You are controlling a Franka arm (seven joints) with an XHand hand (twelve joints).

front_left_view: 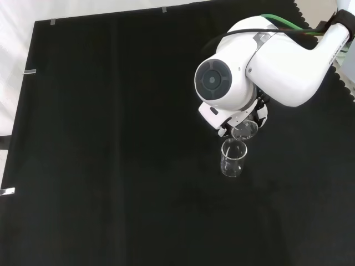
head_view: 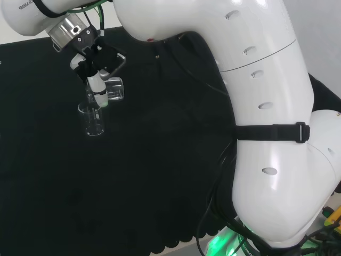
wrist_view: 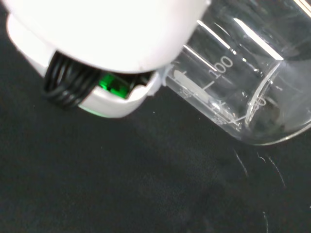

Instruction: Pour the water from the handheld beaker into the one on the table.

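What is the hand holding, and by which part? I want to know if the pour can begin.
The hand holds a tilted clear glass beaker by its side wall, above the upright clear glass beaker standing on the black cloth.

Head view behind arm, front view opposite, wrist perhaps nearest

handheld beaker point(head_view: 114, 89): clear glass, printed graduations, lying tilted well over on its side above the surface, mouth hanging just over the other's rim | table beaker point(front_left_view: 232, 158): clear glass, standing upright on the black cloth surface, sitting just below and beside the tilted one | water: can't tell
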